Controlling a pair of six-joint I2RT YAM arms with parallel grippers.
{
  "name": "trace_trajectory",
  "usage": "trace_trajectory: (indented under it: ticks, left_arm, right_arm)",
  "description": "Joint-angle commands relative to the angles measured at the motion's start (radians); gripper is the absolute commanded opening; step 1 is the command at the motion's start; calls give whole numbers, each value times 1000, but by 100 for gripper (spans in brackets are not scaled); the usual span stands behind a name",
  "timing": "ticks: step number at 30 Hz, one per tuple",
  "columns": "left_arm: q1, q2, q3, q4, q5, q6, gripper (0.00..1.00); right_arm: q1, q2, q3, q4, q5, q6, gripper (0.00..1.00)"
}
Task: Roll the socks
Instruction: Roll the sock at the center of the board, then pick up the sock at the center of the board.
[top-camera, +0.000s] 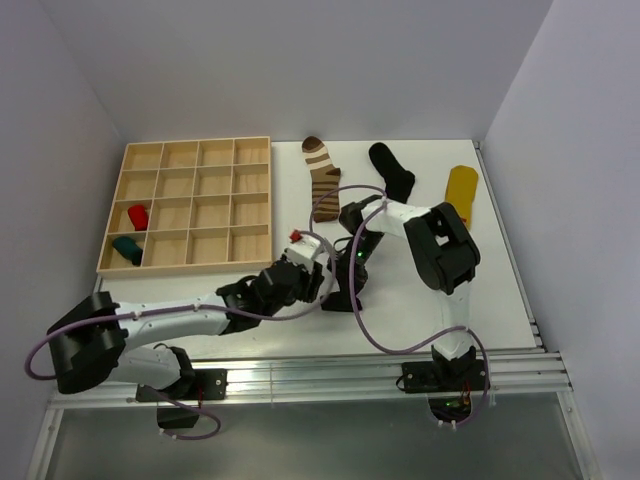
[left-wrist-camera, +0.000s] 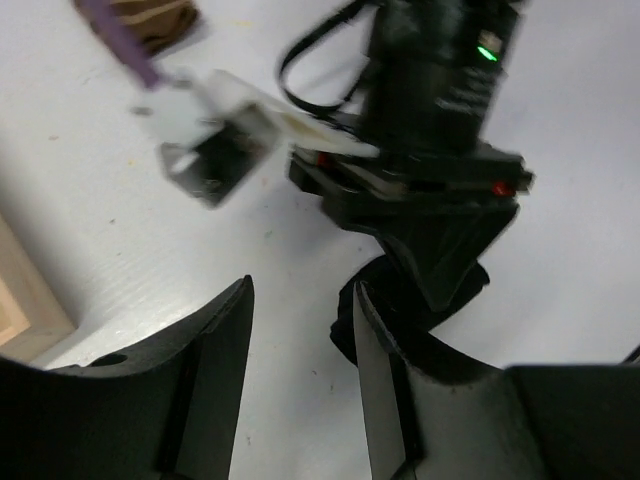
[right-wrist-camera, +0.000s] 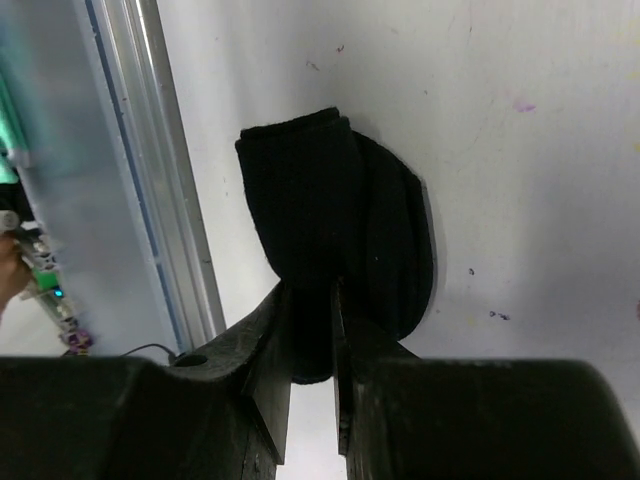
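Right of the tray, off its front corner, my right pincer pinches the rolled black sock. My left pincer stands part open and empty beside it. Soft, light, probably springy; grip across the roll's near end.

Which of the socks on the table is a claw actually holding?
The folded black sock, pinched in the right claw; the striped sock, yellow sock and other black sock lie loose.
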Motion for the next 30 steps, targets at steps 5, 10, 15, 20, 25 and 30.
trace_trajectory:
  ticks: [5, 10, 15, 20, 25, 30]
  left_arm:
    - [-170, 131, 62, 73, -72, 342, 50]
    - [-239, 190, 53, 139, -82, 442, 51]
    - [-268, 250, 44, 183, -82, 491, 54]
    - [-295, 299, 67, 177, -72, 514, 57]
    - [-316, 336, 55, 208, -93, 571, 61]
    - [-333, 378, 70, 218, -113, 618, 61]
  right_arm:
    - [-11, 87, 14, 7, 177, 7, 18]
    - [-12, 123, 40, -20, 172, 19, 18]
    - [-12, 144, 50, -23, 176, 36, 18]
    - [-16, 170, 80, -48, 169, 50, 18]
    - [-17, 193, 106, -88, 164, 42, 18]
    - [-19, 210, 113, -91, 169, 46, 18]
